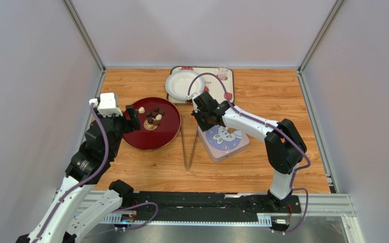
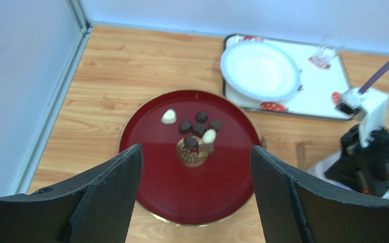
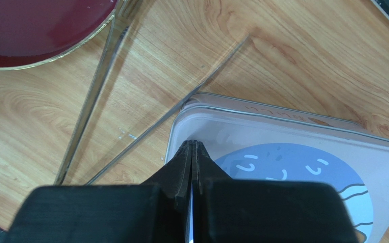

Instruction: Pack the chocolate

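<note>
Chocolate (image 2: 197, 127): cluster of dark and cream pieces mid red tray (image 2: 222, 202), straight ahead of the left end effector (image 2: 196, 148), centred between its fingers. That end effector hangs at the tray's left rim, spread wide, holding nothing. The left arm is nearer; the right end effector (image 3: 192, 147), pinched together and empty, sits over the rabbit-print tin lid (image 3: 303, 147).
</note>
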Motion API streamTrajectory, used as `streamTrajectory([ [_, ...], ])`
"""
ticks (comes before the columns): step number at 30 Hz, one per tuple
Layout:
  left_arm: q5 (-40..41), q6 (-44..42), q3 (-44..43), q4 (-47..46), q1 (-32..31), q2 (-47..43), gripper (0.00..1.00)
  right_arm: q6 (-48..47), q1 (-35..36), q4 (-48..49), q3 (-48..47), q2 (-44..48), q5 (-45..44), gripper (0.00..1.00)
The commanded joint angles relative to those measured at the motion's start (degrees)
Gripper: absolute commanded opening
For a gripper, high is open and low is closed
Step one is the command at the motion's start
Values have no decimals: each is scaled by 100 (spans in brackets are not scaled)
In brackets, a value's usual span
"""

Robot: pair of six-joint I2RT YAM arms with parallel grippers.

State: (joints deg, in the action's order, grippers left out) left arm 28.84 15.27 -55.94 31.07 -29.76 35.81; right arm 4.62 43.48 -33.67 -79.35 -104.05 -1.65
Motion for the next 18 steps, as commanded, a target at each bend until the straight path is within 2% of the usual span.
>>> streamTrajectory([
  [1,359,-472,365,-426,14,-144,86,-40,81,-139,-195,-290,-143,0],
  [11,526,-613,602,-505,31,-347,85,3,248,-772,-388,-897,-468,0],
  [18,438,-604,637,-514,31,-365,85,144,231,-764,-616,-231,-608,0],
])
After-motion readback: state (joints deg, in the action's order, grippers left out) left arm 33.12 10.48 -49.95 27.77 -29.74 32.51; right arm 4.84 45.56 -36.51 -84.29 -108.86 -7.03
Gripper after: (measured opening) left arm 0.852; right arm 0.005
